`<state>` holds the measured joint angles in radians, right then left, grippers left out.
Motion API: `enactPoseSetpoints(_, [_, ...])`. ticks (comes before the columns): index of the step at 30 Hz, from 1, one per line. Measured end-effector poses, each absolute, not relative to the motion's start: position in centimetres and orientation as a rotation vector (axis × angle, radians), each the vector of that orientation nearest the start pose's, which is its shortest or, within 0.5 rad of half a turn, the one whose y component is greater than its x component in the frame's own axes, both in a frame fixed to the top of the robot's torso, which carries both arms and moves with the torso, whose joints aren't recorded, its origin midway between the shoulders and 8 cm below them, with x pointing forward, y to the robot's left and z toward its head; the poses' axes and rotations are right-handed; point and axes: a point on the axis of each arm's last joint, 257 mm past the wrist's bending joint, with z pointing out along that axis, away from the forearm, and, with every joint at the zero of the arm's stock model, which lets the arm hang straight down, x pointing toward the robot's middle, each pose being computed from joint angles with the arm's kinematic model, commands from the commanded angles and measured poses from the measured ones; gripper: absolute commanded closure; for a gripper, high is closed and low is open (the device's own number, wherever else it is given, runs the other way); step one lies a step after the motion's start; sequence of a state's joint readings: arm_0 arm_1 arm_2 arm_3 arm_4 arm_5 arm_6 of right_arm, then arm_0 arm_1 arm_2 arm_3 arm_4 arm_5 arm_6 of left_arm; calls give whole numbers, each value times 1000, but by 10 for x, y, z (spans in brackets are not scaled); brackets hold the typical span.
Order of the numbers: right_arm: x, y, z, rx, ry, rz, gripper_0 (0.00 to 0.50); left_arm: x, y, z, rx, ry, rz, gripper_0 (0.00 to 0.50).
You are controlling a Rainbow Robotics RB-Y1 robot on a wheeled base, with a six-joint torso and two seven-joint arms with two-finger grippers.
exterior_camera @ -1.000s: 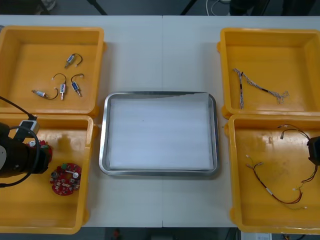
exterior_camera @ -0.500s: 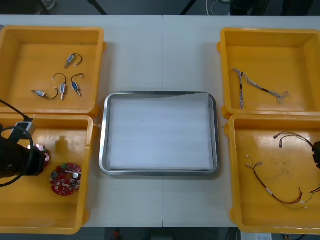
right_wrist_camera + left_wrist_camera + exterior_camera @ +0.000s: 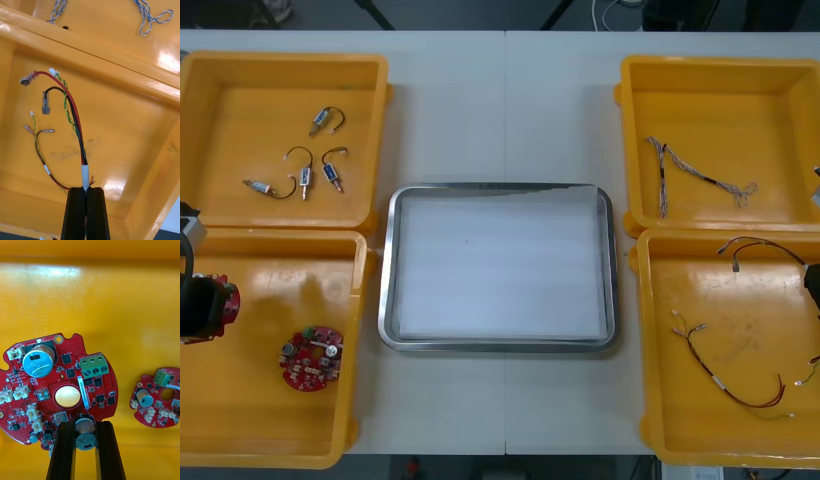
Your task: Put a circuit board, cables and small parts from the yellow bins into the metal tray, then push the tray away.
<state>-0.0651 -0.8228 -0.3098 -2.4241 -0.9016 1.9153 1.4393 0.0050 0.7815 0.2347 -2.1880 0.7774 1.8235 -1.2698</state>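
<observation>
- Your left gripper (image 3: pixel 85 423) sits at the far left edge of the front view, over the near-left bin (image 3: pixel 270 420), with its wrist aimed down at the bin floor.
- Its 2 fingers are closed on the rim of a round red circuit board (image 3: pixel 60 390), pinching it at a small metal can, and the board is lifted off the floor.
- A second board (image 3: pixel 310 358) lies flat in the same bin, just beside the held one.
- 4 small metal parts (image 3: pixel 305 170) lie in the far-left bin (image 3: pixel 240 120).
- The tray (image 3: pixel 387 300) sits between the bins, white inside.
- A blue and white cable (image 3: pixel 695 175) lies in the far-right bin (image 3: pixel 740 100).
- Your right gripper (image 3: pixel 86 189) is at the right edge, over the near-right bin (image 3: pixel 700 285), with its fingers clamped on a cable bundle (image 3: pixel 77 123) of red, black and yellow wires that arches up from them.
- A loose cable (image 3: pixel 725 385) lies on that bin's floor.
</observation>
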Motion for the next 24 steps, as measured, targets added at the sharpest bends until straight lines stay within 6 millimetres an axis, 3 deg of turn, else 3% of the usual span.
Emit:
enactPoseSetpoints(9, [338,-322,-144,-544,2583,-99,500,347,374,-182,58,2741,79,500])
enactPoseSetpoints(16, [339,-315,-139,-574,2562,-96,500,360,357,-160,140,2686,66,500])
enactPoseSetpoints(24, [340,-313,-137,-583,2552,-100,500,370,290,-155,419,2655,33,500])
